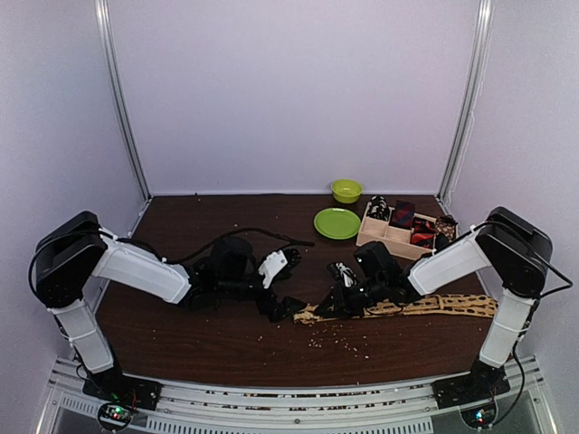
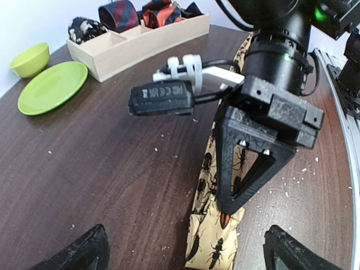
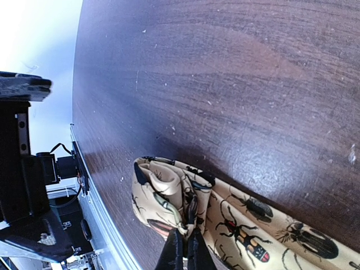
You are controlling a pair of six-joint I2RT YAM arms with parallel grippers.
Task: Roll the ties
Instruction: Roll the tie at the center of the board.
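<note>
A dark brown wooden table (image 1: 226, 344) stands inside pale lilac walls, its top sprinkled with light crumbs (image 1: 342, 336). A long tan tie (image 1: 434, 306) printed with dark beetles lies flat along the near right part of the table, running from the right edge toward the middle. Its inner end is bunched into a loose fold, and the right pincer (image 3: 183, 247) has its two fingers closed tight on the edge of that fold, tip down on the cloth. The left pincer (image 2: 185, 253) is spread wide with nothing between its fingers. It hovers above the table just beside the folded end and faces the right pincer. At the far right stands a light wooden tray (image 2: 140, 48) with compartments that hold small rolled ties (image 2: 118, 16) in dark, red-striped and black-and-white patterns. Just left of the tray lies a green plate (image 2: 50, 87), and a small green bowl (image 2: 29, 59) stands behind it near the back wall.
</note>
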